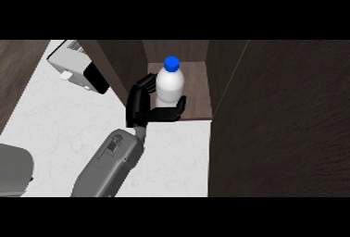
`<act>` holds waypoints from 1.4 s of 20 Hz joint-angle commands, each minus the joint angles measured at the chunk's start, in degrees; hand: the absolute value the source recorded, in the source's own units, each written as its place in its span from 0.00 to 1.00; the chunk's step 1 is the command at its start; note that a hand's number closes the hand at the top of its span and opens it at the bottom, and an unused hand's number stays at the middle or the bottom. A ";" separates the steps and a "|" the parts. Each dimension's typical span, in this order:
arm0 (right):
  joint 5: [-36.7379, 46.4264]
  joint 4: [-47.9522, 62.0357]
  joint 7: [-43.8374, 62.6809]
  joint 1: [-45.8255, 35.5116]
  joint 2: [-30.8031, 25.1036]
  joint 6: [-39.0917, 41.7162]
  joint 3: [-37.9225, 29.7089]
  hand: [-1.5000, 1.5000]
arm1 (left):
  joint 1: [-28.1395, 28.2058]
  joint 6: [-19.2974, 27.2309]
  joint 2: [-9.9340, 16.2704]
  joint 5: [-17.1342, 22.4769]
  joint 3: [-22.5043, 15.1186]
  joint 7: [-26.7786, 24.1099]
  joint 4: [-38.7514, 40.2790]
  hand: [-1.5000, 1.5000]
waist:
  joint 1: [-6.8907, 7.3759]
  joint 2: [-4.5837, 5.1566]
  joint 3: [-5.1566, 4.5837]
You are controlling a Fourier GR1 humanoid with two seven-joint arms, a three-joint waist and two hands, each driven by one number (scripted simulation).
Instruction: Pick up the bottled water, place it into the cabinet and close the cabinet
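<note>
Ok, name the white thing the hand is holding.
The blue-capped bottle, upright in the cabinet, the hand curled round it; the white appliance sits untouched upper left.

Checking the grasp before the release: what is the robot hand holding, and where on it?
The left robot hand holds the bottle, curled round its lower body.

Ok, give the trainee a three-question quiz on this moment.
1. True or false: the bottled water stands upright.
2. The bottle's cap is: A red, B blue, C green?
3. What does the hand curl round?

Key: 1 true, at the open cabinet shelf. 2 B. 3 the bottled water; a white appliance sits at upper left on the counter.
</note>
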 commanded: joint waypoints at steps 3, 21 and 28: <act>-4.48 -11.94 4.47 2.52 1.49 -2.94 1.96 0.00 | -7.75 6.54 -0.02 1.35 -2.02 0.69 9.04 1.00 | -0.72 0.17 -0.04; -8.37 -6.34 3.22 1.01 -1.68 -0.52 -1.28 0.00 | -26.75 5.49 -0.03 6.53 5.17 -7.64 35.60 1.00 | -1.96 0.66 -0.02; -7.02 -5.59 2.96 -1.35 -1.46 -1.22 0.98 0.00 | -31.55 8.01 -0.02 5.35 3.79 -8.75 43.06 0.00 | -2.35 1.01 -0.02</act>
